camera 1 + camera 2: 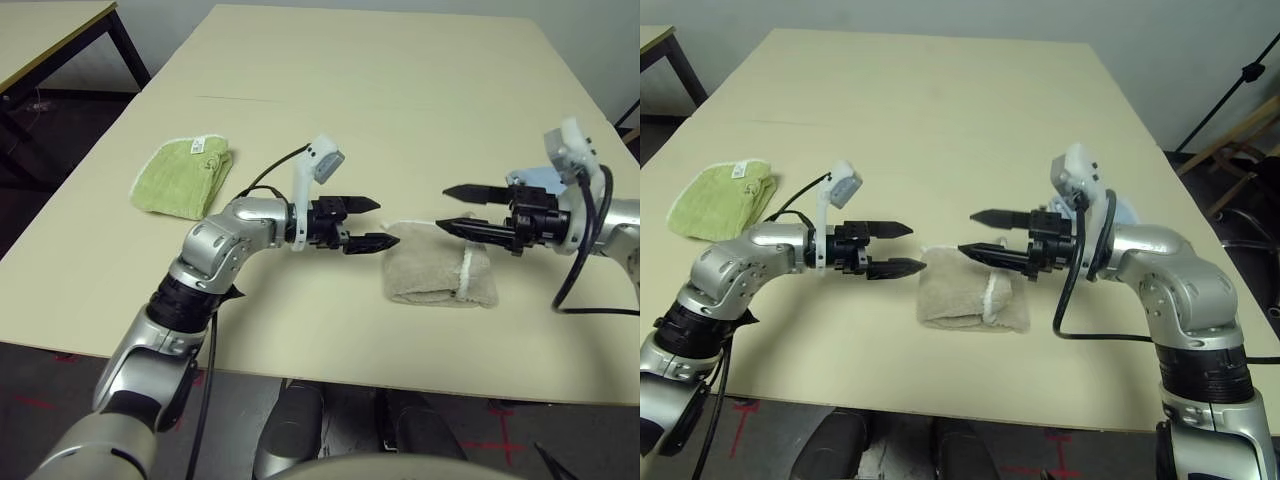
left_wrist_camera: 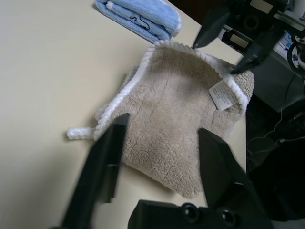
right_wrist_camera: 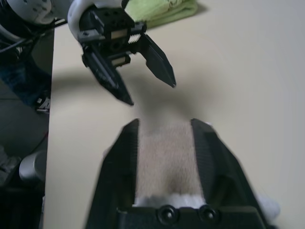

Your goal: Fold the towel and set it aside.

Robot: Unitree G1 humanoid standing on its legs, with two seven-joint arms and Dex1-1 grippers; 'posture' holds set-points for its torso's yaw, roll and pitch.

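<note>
Only from the left wrist, the towel's (image 2: 176, 114) white tag (image 2: 223, 94); both end effectors' fingers apart, empty.

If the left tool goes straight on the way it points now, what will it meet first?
Probably the right tool. The left tool points across at it, level with it and above the towel, with free air between them. Depth is unclear, so it might pass beside it.

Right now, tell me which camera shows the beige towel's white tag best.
The left wrist view: the white tag sits plainly on the towel, near its stitched edge. In both eye views the towel lies folded between the grippers, no tag discernible. The right wrist view catches a beige strip between that gripper's fingers.
</note>
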